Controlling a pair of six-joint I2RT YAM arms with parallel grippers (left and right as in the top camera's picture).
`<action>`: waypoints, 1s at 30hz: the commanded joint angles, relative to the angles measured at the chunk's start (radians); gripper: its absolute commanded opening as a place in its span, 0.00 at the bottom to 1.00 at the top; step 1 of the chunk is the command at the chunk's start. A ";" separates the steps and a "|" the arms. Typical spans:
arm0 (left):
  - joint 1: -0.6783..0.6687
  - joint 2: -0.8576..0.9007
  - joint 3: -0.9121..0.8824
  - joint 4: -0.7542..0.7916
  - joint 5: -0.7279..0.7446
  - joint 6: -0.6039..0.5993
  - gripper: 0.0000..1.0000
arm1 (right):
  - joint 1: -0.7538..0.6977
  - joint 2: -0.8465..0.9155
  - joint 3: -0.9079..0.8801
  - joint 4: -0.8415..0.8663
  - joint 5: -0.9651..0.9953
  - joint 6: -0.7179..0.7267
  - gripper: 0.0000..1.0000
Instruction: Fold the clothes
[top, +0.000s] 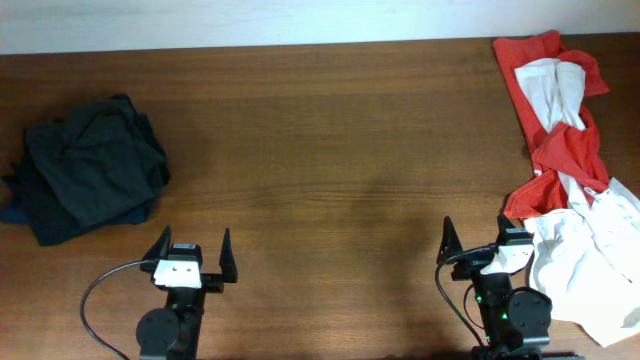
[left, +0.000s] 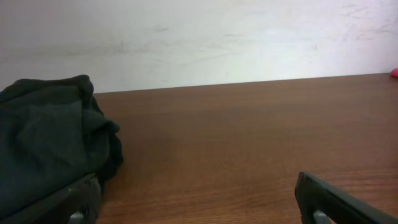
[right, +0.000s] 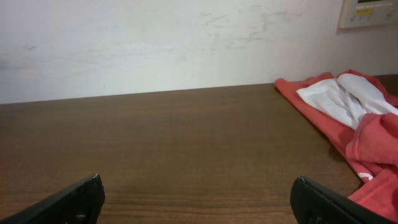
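A pile of dark clothes (top: 90, 170) lies at the table's left; it also shows in the left wrist view (left: 46, 137). Red and white clothes (top: 560, 120) lie crumpled along the right side, with a white garment (top: 590, 250) at the front right. They also show in the right wrist view (right: 348, 112). My left gripper (top: 190, 245) is open and empty at the front left (left: 199, 199). My right gripper (top: 475, 240) is open and empty at the front right (right: 196, 199), its fingers clear of the white garment.
The brown wooden table (top: 330, 150) stretches between the two piles. A white wall (right: 155, 43) runs behind its far edge. A pale panel (right: 370, 12) hangs on the wall at the right.
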 joint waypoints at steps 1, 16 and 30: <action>0.002 -0.006 -0.005 -0.002 -0.003 0.001 0.99 | -0.005 -0.001 -0.005 -0.005 0.005 0.004 0.99; 0.002 -0.006 -0.005 -0.002 -0.003 0.000 0.99 | -0.005 -0.001 -0.005 -0.005 -0.010 0.008 0.99; 0.002 0.076 0.072 -0.091 0.057 0.000 0.99 | -0.005 -0.001 0.128 -0.139 -0.034 0.003 0.99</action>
